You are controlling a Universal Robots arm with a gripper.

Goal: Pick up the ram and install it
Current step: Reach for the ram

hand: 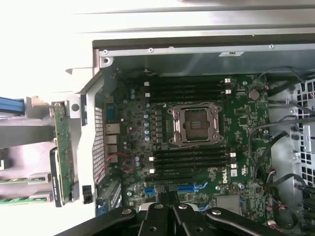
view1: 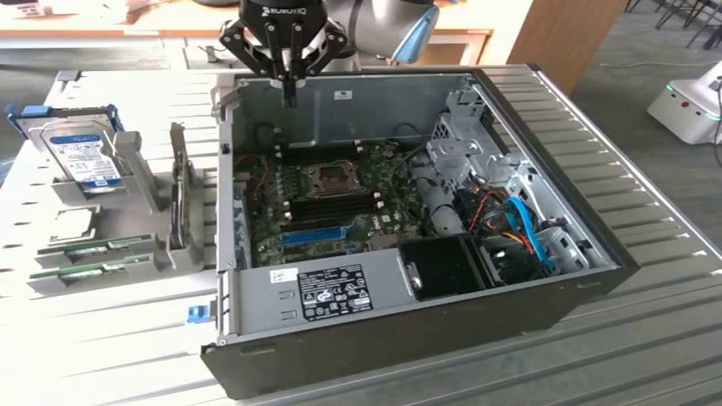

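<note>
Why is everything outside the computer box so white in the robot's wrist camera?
Wrist view: the table around the computer case is washed out by glare, while the motherboard inside looks dim. Exterior view: softer, even light, so the table's ridges show; the deepest shadow sits around the black fan.

ram [view1: 100, 247] in holder [view1: 90, 284], beside computer case [view1: 395, 338]

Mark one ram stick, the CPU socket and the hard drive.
ram stick [view1: 100, 246], exterior view, middle of its green board.
CPU socket [hand: 197, 124], wrist view, centre of the socket.
hard drive [view1: 87, 156], exterior view, its label.
</note>
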